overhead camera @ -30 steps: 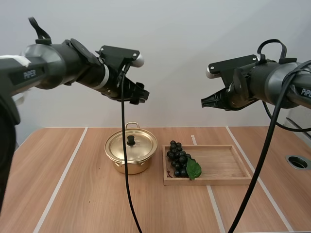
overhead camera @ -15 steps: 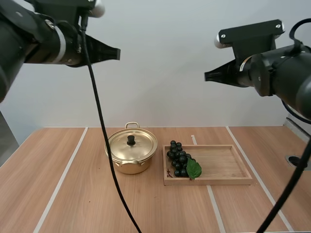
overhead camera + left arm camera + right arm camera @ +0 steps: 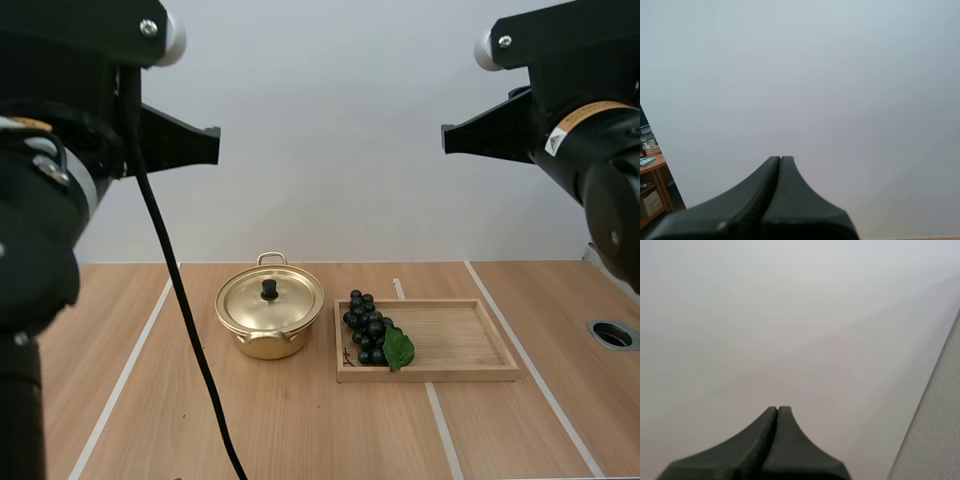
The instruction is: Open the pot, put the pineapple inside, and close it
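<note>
Pot (image 3: 262, 343): lid (image 3: 272, 301) on, beside tray (image 3: 462, 342).
Grapes (image 3: 367, 328): on tray's left end.
Left gripper (image 3: 780, 159): closed on nothing, raised.
Right gripper (image 3: 777, 409): closed on nothing, raised.

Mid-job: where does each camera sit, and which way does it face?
High view: behind and above the bases, facing forward-down at pot, grapes, wooden tray; left gripper and right gripper raised.
Left wrist view: on left arm, faces wall; own shut fingers.
Right wrist view: on right arm, faces wall; own shut fingers.
Wrist views share that wall.
</note>
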